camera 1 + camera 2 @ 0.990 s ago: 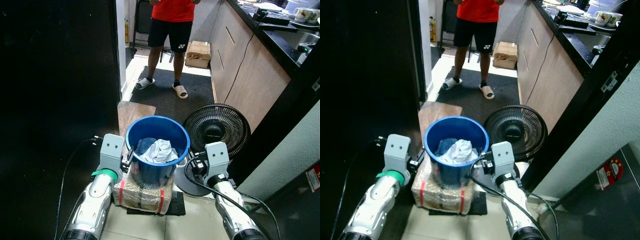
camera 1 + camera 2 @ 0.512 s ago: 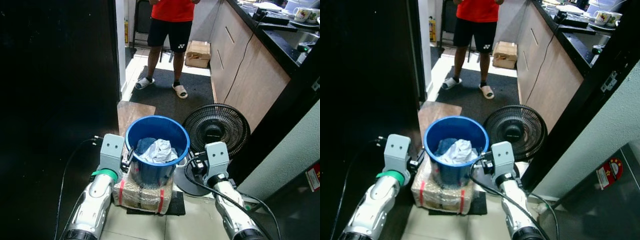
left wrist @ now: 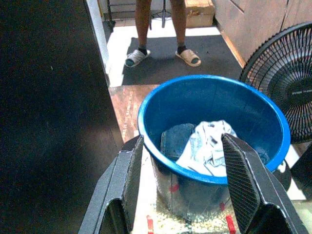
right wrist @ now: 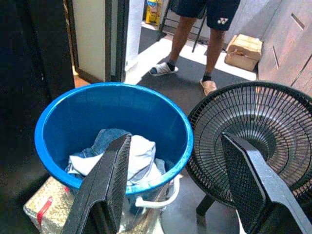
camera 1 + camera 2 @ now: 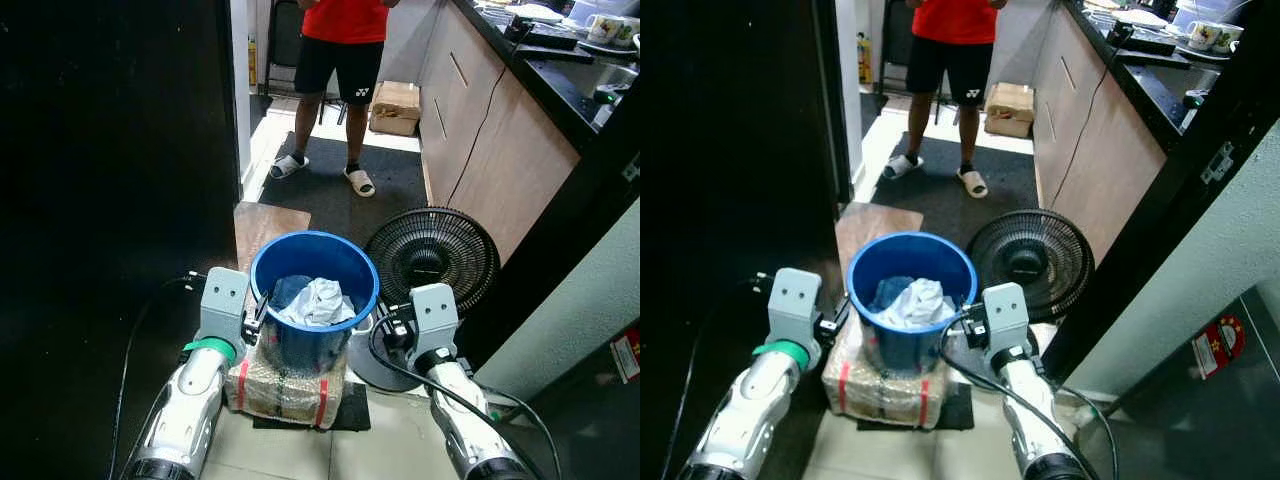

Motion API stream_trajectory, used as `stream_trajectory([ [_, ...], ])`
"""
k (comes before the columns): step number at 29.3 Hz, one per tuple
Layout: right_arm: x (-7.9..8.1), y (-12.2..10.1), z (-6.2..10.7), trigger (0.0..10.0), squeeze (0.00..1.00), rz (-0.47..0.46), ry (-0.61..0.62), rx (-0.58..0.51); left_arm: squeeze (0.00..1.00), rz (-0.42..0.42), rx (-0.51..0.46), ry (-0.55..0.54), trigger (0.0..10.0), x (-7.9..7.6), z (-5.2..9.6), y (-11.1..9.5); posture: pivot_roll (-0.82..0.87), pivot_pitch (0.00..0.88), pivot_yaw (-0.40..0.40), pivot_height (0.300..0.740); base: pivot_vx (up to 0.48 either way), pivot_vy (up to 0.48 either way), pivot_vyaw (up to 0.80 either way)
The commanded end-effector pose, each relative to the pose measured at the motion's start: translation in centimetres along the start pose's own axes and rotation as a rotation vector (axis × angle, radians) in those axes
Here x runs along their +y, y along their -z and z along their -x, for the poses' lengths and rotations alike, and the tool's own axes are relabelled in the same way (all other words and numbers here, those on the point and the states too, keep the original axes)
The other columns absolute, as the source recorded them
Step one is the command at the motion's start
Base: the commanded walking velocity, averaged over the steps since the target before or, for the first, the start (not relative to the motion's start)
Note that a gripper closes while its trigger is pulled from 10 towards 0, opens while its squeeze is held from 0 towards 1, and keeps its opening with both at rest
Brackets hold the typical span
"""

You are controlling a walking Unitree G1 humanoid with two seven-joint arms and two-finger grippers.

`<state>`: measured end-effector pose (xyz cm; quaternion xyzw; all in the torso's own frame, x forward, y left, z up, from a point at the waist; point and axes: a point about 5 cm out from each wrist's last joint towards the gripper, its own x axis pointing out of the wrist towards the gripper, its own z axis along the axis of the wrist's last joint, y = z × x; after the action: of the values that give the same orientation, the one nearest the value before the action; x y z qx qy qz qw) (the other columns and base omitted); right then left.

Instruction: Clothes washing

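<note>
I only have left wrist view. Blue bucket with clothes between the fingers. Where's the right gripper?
Observer: The right gripper sits at the blue bucket's right side, fingers spread wide, closed on nothing.
Operator: What's the bucket standing on?
Observer: A plastic-wrapped bundle with red tape bands, resting on a dark mat.
Operator: Anything close on the right?
Observer: A black floor fan stands right beside the bucket. A person in a red shirt stands farther ahead.
</note>
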<state>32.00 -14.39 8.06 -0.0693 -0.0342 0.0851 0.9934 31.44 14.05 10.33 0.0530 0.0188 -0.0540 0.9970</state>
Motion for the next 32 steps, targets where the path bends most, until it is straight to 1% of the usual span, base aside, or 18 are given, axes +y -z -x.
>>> stream_trajectory([
  [1, -0.12, 0.02, 0.14, 10.0, 0.00, 0.010, 0.000, -0.005, 0.00, -0.002, 0.012, 0.012, 10.0, -0.23, 0.15, 0.51, 0.09, 0.000, -0.016, 0.740, 0.465, 0.000, 0.00],
  [32, -0.17, 0.07, 0.20, 10.0, 0.00, 0.011, 0.003, -0.002, 0.00, -0.005, 0.012, 0.010, 10.0, -0.23, 0.15, 0.53, 0.09, 0.000, -0.013, 0.740, 0.465, 0.000, 0.00],
])
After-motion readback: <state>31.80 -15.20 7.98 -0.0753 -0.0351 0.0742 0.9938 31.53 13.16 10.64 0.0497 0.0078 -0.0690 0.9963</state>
